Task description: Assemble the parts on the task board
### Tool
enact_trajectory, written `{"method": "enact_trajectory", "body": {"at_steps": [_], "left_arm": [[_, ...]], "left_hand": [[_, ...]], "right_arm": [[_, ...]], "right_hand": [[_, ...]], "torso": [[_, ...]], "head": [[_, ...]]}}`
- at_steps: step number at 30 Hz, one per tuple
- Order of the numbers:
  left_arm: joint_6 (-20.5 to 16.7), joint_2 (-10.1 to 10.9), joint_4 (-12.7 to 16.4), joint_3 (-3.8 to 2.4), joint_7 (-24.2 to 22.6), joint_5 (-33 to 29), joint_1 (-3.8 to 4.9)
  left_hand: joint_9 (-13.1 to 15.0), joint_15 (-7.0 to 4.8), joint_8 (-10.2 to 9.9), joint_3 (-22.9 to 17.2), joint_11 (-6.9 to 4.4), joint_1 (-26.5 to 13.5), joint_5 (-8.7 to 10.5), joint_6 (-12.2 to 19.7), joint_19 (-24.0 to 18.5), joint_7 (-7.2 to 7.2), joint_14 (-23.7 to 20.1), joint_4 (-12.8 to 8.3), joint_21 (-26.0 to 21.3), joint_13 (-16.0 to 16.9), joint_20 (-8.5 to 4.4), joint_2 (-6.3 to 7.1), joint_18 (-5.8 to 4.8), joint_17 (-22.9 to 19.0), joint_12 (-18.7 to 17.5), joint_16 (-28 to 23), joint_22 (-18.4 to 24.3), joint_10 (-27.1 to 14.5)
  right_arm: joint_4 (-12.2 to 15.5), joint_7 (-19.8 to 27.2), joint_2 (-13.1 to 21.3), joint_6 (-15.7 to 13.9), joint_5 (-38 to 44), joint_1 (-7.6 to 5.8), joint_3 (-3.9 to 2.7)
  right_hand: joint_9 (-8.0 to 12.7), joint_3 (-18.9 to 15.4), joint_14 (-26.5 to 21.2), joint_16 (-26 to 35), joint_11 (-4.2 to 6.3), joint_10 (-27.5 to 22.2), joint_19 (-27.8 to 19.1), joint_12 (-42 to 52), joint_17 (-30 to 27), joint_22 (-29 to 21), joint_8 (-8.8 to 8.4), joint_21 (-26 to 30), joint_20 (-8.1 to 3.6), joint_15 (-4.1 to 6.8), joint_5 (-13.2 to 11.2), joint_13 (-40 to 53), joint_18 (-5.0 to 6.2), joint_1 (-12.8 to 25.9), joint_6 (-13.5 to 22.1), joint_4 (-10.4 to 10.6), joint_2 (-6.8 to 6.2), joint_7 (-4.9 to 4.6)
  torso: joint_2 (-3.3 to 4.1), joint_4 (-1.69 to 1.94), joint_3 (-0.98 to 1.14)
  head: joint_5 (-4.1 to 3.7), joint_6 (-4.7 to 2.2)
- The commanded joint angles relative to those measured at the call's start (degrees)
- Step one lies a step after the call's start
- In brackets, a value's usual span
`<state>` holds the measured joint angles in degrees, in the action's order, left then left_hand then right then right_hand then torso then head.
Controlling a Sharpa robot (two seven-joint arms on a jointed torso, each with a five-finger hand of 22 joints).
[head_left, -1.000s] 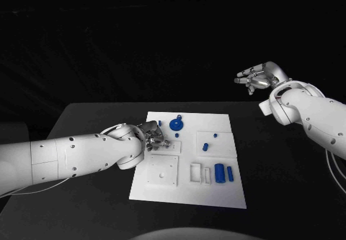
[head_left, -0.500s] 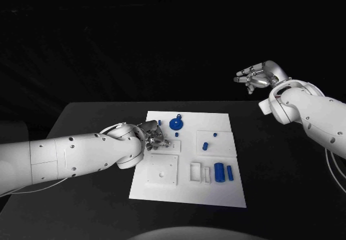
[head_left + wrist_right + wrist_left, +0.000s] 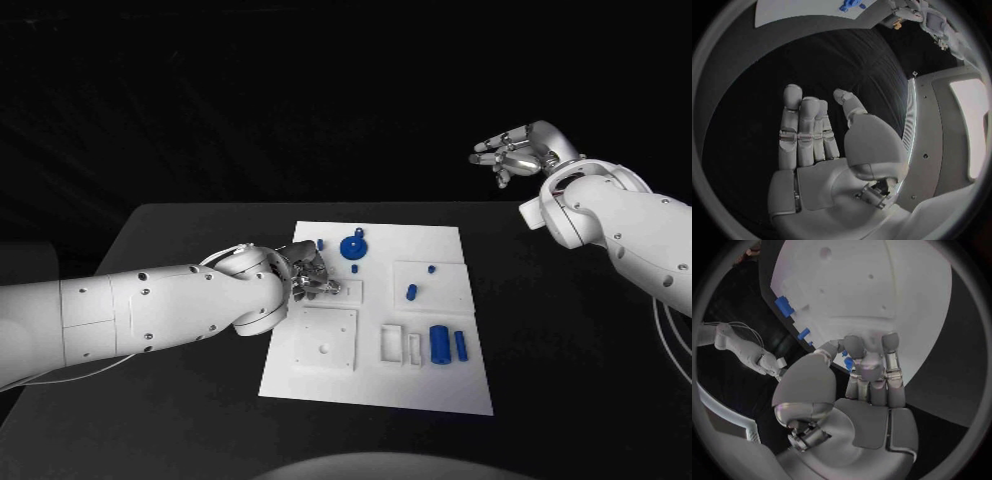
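The white task board (image 3: 433,385) lies in the middle of the black table. My left hand (image 3: 307,272) hovers over the board's left edge with its fingers curled in. Thumb and fingers (image 3: 870,365) are drawn together, with no part in sight between them. A blue round part (image 3: 355,247) stands near the far edge, with a small blue peg (image 3: 355,268) just in front of it. Two blue cylinders (image 3: 438,345) lie side by side at the board's near right. My right hand (image 3: 512,152) is raised high beyond the table's far right corner, fingers (image 3: 804,132) apart and holding nothing.
Two more small blue pieces (image 3: 411,293) sit on a raised white block at the board's right. A square white plate (image 3: 326,341) and narrow white slots (image 3: 392,344) lie near the front. Bare black table (image 3: 577,340) surrounds the board.
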<state>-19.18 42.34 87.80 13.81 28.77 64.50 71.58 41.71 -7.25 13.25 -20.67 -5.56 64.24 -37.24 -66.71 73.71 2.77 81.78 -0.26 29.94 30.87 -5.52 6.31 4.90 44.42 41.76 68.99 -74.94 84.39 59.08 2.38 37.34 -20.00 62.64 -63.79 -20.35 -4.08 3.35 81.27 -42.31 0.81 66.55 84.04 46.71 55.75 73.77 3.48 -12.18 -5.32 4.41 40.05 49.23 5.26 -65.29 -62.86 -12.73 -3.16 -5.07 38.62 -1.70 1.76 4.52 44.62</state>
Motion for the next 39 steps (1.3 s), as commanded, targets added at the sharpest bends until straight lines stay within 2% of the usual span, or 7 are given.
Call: {"method": "enact_trajectory", "body": {"at_steps": [1, 39], "left_arm": [[2.0, 0.0, 0.0, 0.17, 1.2, 0.3, -0.18], [4.3, 0.0, -0.1, 0.16, 1.9, 0.2, -0.18]], "left_hand": [[-0.1, -0.01, 0.4, -5.5, -0.2, 0.4, -0.19, -5.0, 0.0, -4.56, 0.2, -5.5, 0.4, -0.1, 0.43, -0.04, 0.59, 0.1, 0.2, 0.2, -0.9, 2.1], [0.7, 0.08, 1.3, -5.4, -0.23, 0.3, -0.04, -5.2, -0.1, -4.76, 0.3, -5.7, 0.6, -0.1, 0.84, 0.06, 0.87, 0.4, 0.6, 0.6, -0.9, 2.2]], "right_arm": [[0.1, 0.5, 0.0, 0.8, 0.0, -0.01, -0.03], [-0.1, 0.5, -0.1, 1.0, 0.0, 0.0, -0.03]], "right_hand": [[0.1, 0.4, -0.1, 0.3, 0.05, -0.3, 2.0, 0.0, 0.0, 0.1, 0.11, -0.4, -0.09, -0.04, 0.2, -0.1, 0.61, 0.6, 0.1, 0.0, -0.05, -0.11], [0.1, 0.6, 0.0, 0.3, 0.08, -0.3, 2.0, 0.0, 0.1, 0.1, 0.11, -0.5, -0.12, -0.01, 0.8, -0.1, 0.6, 0.8, 0.0, 0.1, -0.19, -0.09]], "torso": [[0.04, -0.05, 0.03], [0.05, -0.06, 0.02]], "head": [[0.08, 0.04], [-0.04, 0.05]]}}
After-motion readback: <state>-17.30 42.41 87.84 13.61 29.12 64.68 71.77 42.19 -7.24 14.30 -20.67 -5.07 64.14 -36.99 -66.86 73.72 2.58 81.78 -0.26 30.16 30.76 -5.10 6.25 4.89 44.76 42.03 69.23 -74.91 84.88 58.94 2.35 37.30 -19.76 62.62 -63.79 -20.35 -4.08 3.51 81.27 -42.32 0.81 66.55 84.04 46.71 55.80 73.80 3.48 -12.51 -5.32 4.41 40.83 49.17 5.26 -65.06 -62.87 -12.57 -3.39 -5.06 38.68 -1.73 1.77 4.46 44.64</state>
